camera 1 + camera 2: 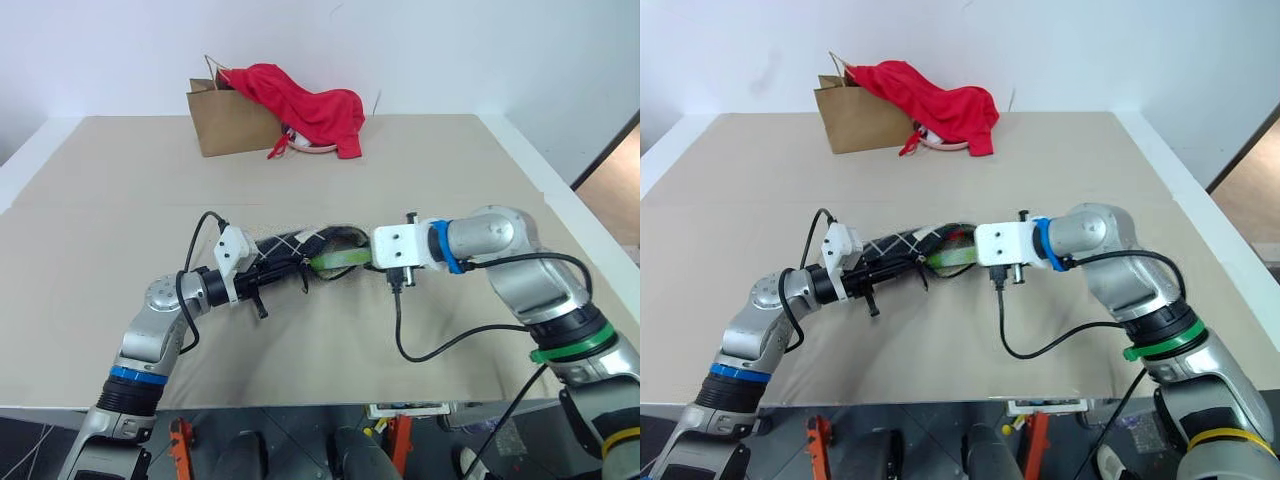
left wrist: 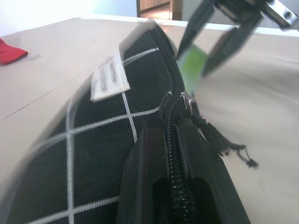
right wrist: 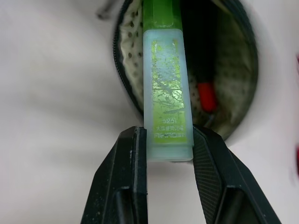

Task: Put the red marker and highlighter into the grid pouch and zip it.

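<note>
Right wrist view: highlighter (image 3: 166, 84) lengthwise, tip inside open grid pouch (image 3: 233, 84).

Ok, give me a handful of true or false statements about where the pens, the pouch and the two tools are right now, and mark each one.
1. The right tool is shut on the highlighter. True.
2. The red marker lies on the table beside the brown paper bag. False: its red end shows inside the open grid pouch.
3. The left tool is shut on the grid pouch. True.
4. The grid pouch is zipped closed. False: its mouth gapes open, with the highlighter's front end pointing into it.
5. A red cloth is draped over the brown paper bag at the far side of the table. True.
</note>
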Controlling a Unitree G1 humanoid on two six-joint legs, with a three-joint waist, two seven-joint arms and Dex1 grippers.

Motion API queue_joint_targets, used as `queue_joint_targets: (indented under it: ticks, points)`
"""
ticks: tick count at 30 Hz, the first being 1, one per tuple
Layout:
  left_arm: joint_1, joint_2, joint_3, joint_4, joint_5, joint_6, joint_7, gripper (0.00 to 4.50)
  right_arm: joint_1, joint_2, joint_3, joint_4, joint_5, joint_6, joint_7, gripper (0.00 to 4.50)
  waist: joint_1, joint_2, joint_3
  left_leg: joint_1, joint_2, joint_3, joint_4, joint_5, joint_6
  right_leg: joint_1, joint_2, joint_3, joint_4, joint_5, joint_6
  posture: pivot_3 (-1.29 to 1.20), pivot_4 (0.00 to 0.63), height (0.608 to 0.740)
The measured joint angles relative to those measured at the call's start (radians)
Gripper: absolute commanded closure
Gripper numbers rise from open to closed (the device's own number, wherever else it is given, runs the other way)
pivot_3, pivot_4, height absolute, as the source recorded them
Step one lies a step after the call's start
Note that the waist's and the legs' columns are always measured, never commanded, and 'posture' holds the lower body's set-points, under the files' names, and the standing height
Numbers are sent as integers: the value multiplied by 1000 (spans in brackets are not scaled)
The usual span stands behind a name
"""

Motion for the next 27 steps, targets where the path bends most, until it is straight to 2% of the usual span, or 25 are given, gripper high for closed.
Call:
queue_joint_targets:
  ticks: [3, 11, 20, 27]
  points:
    - [0, 1, 0, -1, -1, 0, 0, 4500, 10, -41, -52, -28, 43, 55, 31, 3526, 0, 0, 0, 0, 0, 0, 0, 0, 0, 0, 0, 0, 0, 0, 0, 0, 150, 740]
    - [-5, -5, 0, -1, -1, 0, 19, 4500, 20, -13, -58, -148, 94, 193, 33, 3526, -3, 0, 0, 1, 2, -1, 0, 0, 0, 0, 3, -1, 1, -1, 1, 0, 150, 740]
    - [-6, -9, -1, -1, -2, 0, 19, 4500, -37, 57, 45, -96, 1, 170, 1, 3526, -4, 0, 0, 1, 2, -1, 0, 0, 0, -1, 3, -1, 1, 0, 0, 0, 150, 740]
    - [-8, -9, -1, -1, -3, 3, 18, 4500, -83, 111, 98, 35, -67, 73, -20, 3526, -3, 0, 0, 0, 2, 0, 0, 0, -1, -1, 2, 0, 1, 0, 0, 0, 150, 740]
